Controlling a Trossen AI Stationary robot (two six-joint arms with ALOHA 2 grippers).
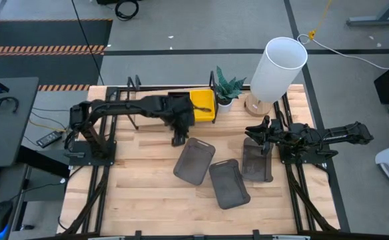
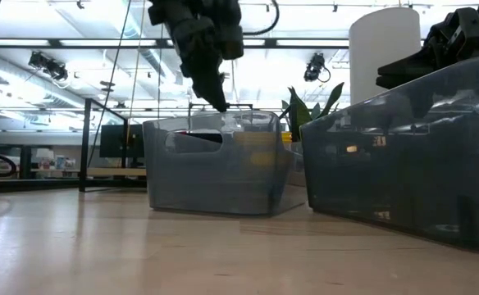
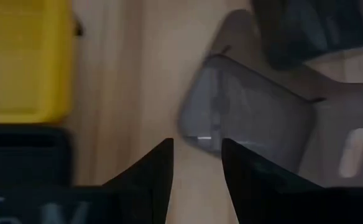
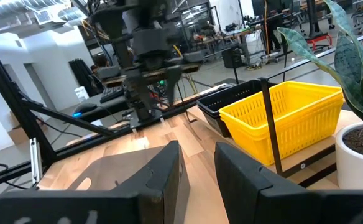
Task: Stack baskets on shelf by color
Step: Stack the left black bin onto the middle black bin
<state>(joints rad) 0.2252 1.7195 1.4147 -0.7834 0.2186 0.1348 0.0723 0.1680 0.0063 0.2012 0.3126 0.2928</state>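
Three smoky grey baskets lie on the table: one [image 1: 194,160] on the left, one [image 1: 229,183] in the middle, one [image 1: 256,160] on the right. A yellow basket [image 1: 203,105] and a black basket [image 4: 231,106] sit on the shelf [image 1: 132,87] at the far edge. My left gripper [image 1: 179,138] hangs open, pointing down just above the far corner [image 3: 200,134] of the left grey basket [image 2: 215,164]. My right gripper [image 1: 258,130] is open over the far end of the right grey basket. Neither visibly touches a basket.
A potted plant [image 1: 226,88] and a tall white cylinder lamp [image 1: 278,70] stand at the far edge, right of the shelf. A thin black shelf post [image 4: 268,124] rises in front of the yellow basket. Bare wood shows on the near left of the table [image 1: 128,193].
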